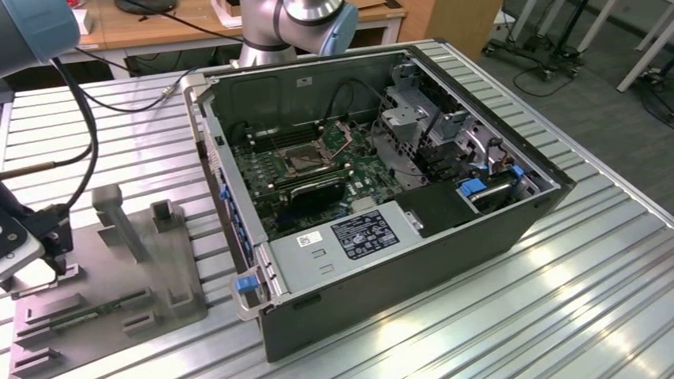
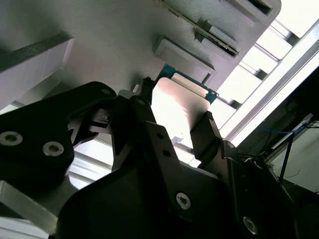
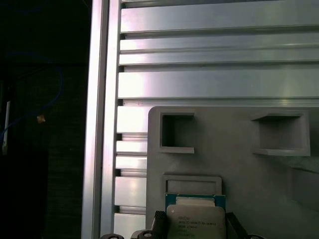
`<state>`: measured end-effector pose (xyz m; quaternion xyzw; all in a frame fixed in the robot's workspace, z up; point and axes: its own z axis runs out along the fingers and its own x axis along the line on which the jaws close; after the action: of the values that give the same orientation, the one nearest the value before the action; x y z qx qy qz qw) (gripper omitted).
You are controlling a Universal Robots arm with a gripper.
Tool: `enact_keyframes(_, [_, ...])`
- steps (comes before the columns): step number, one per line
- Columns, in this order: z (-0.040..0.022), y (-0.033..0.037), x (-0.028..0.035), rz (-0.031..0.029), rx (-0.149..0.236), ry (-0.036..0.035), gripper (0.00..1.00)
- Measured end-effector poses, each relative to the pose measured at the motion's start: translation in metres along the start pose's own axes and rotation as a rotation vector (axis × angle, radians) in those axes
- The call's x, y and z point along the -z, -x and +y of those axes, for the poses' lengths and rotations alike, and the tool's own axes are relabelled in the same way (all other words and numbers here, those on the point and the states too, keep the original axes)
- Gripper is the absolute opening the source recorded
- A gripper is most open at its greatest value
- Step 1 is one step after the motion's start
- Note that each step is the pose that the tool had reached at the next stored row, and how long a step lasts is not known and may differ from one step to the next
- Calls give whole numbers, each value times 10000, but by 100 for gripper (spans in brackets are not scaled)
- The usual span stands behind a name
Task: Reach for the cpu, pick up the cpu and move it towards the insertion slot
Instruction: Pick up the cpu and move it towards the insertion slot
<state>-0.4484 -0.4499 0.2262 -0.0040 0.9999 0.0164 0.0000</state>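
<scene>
A small, flat, square cpu with a pale silvery-beige metal face and a green-blue rim is clasped at two opposite edges by the dark gripper. It is seen just above a grey plastic tray, beside a shallow rectangular recess. The insertion slot, a square socket with a silvery metal frame and dark centre, is set flat in a green motherboard.

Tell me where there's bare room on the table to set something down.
Free: the slatted table on the exterior view's right of the computer case. Crowded: the grey tray, with memory stick, cpu and the end effector at it; cables cross the table beyond it.
</scene>
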Motion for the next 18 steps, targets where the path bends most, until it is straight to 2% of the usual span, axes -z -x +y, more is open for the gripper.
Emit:
enact_keyframes(11, [3, 0, 104, 0, 0, 25, 55])
enact_keyframes(18, [3, 0, 141, 0, 1, 62, 55])
